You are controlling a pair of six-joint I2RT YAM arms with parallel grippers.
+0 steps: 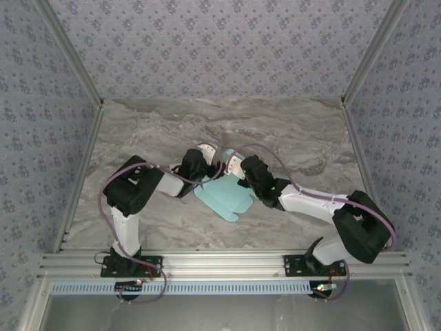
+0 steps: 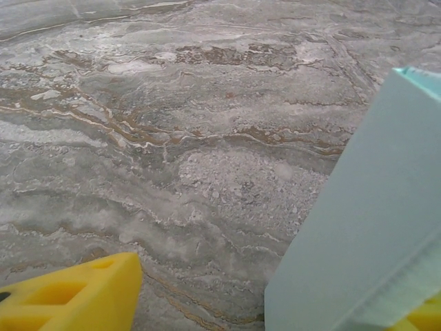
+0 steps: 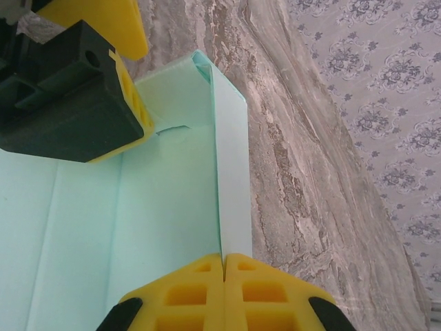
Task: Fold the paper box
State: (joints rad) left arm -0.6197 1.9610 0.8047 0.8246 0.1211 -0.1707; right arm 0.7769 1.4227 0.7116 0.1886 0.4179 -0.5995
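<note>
The paper box [image 1: 222, 198] is a pale turquoise sheet, partly folded, lying mid-table between both arms. My right gripper [image 3: 224, 261] is shut on the edge of an upright side panel of the paper box [image 3: 172, 207], its yellow fingers [image 3: 186, 293] pressed together on the card. My left gripper [image 2: 275, 300] is open: one yellow finger [image 2: 69, 298] stands far left and bare table shows in the gap. A raised panel of the paper box [image 2: 372, 227] stands against the other finger at the right. In the top view the left gripper [image 1: 204, 157] and right gripper [image 1: 234, 165] meet at the sheet's far end.
Grey marble-patterned tabletop [image 1: 289, 145] lies all round the sheet. Patterned walls [image 1: 220, 41] and metal posts close in the back and sides. An aluminium rail [image 1: 220, 262] with both arm bases runs along the near edge. The left gripper's black body [image 3: 69, 96] hangs over the card.
</note>
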